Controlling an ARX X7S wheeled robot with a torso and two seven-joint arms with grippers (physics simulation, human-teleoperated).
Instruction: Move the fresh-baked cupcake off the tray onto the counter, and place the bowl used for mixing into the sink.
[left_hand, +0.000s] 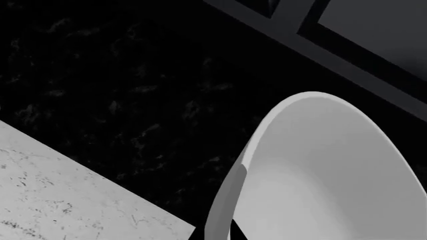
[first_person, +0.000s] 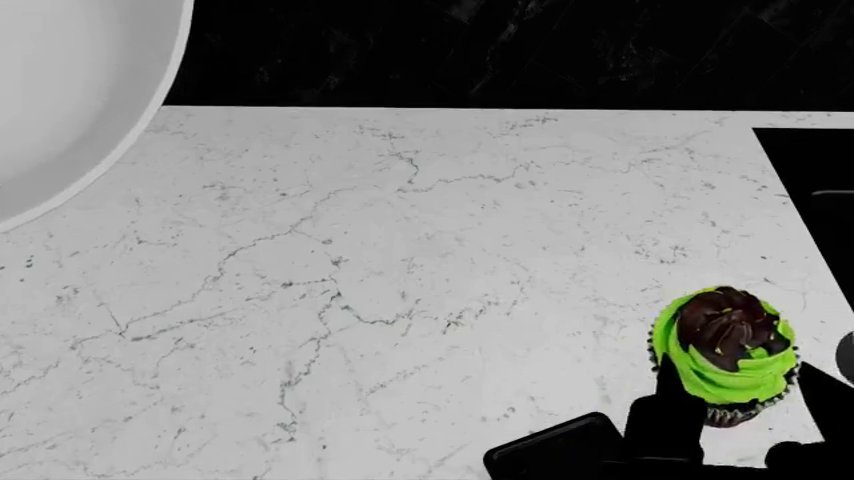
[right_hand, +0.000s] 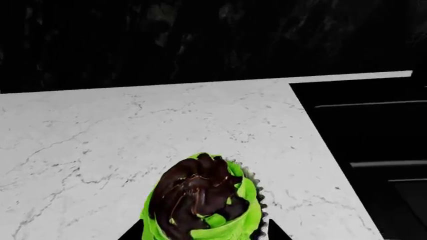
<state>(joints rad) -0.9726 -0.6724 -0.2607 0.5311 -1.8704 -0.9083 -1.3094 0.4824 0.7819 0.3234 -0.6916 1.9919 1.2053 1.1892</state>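
The cupcake (first_person: 725, 355) sits upright near the counter's (first_person: 400, 300) front right part, green frosting under dark chocolate topping, its dark silvery-grey pleated wrapper pinched between the right gripper's (first_person: 727, 405) black fingers (first_person: 663, 420) (two dark fingertips flank it in the right wrist view). The sink's (first_person: 814, 170) black basin lies just to its right. The white bowl (first_person: 67, 90) fills the head view's far left corner, tilted; whether the left gripper grasps it cannot be told.
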